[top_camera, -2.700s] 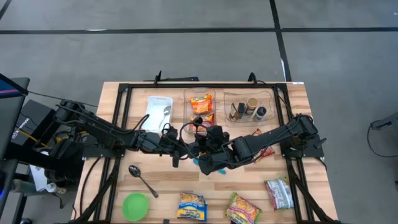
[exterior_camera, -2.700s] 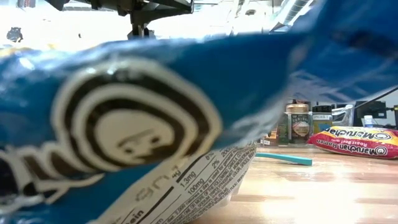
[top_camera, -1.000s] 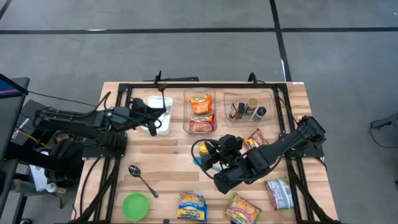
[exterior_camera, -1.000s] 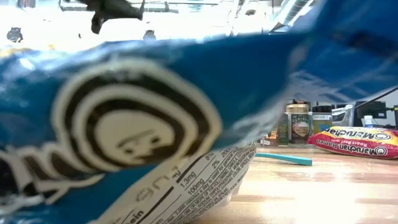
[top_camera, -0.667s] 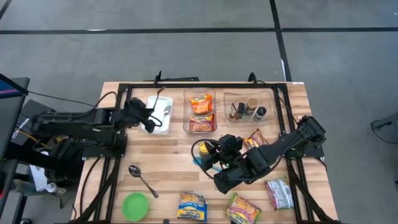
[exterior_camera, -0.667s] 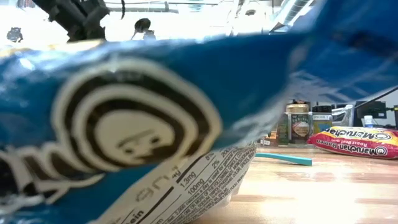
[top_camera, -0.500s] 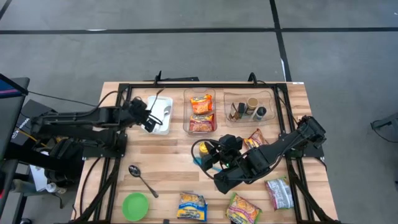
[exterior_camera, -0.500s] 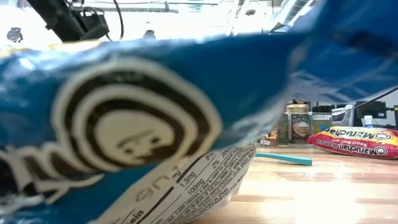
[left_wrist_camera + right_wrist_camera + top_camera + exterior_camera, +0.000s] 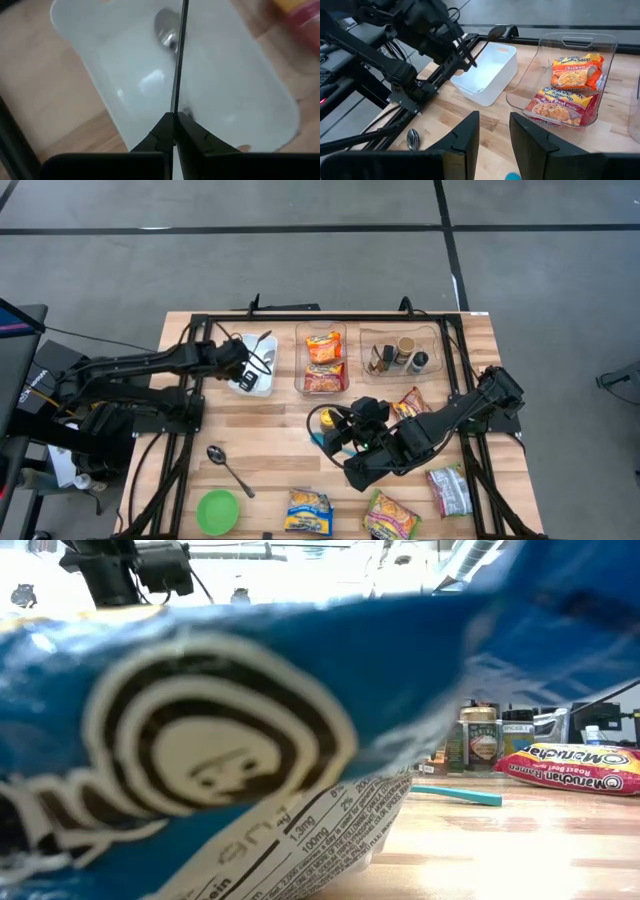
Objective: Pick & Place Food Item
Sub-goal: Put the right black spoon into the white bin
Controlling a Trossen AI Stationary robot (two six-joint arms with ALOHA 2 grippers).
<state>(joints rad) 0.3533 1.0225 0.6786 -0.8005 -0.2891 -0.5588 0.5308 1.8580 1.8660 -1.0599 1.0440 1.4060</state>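
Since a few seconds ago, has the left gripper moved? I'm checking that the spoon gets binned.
Yes. The left gripper, holding a spoon, went from table centre to the white bin at the back left.

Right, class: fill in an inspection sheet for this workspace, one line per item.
Surface: wooden table, black frame rails.
Job's things: noodle packets in the clear tray; loose packets at the near edge.
Clutter: white bin, spice jars, loose spoon, green bowl.
Grippers: left claw shut on a spoon over the bin; right claw open, mid-table.
Cables: black loops on the left arm.
Surroundings: grey floor.
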